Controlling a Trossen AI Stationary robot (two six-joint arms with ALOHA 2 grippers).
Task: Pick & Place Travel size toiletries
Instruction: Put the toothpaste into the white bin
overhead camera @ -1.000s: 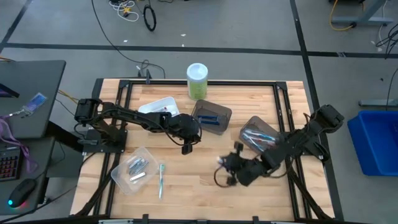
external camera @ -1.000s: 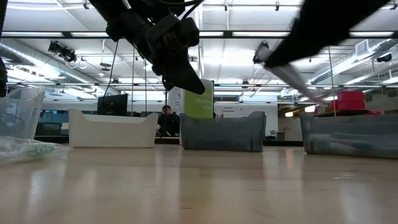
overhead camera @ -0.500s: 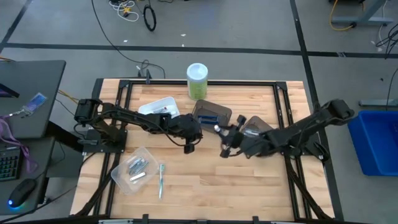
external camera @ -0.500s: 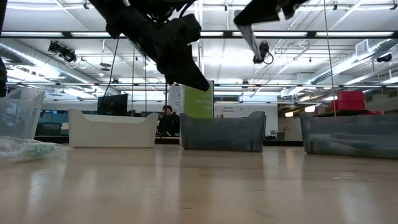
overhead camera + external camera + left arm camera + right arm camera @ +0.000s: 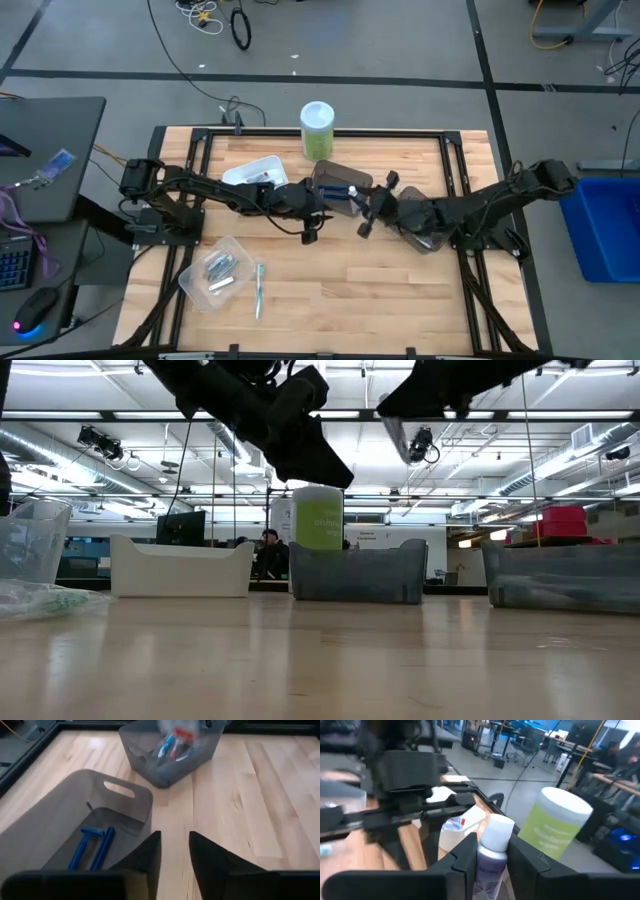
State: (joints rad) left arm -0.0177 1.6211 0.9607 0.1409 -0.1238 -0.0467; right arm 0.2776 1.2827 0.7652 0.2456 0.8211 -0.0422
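Note:
My right gripper (image 5: 490,865) is shut on a small silver-purple bottle with a white cap (image 5: 492,852). It hangs over the near rim of a dark grey bin (image 5: 340,185), where the bottle (image 5: 352,191) shows white. Two blue razors (image 5: 92,847) lie on that bin's floor. My left gripper (image 5: 174,862) stands open just left of this bin, above the table, with nothing between its fingers. A toothbrush (image 5: 259,290) lies flat on the wood by a clear bin (image 5: 215,270) that holds small tubes. My right gripper pinches the bottle's body (image 5: 486,870) between its two fingers, below the white cap (image 5: 498,832). The fingers come nearly level from the table's right side. The cap end sticks out past the fingertips, and the bottle is lifted clear of table and bins.
A second dark bin (image 5: 172,750) with toothbrushes and tubes sits under my right arm. A white bin (image 5: 255,170) stands at the far left, and a tall green canister (image 5: 317,130) at the far edge. Bare wood lies along the near half of the table.
My right gripper has risen from the table's near right part. It has swung toward the far edge, carrying the bottle up to the dark bin with the razors, and its fingers have tipped up toward level. My left gripper has tipped its fingers up a little.

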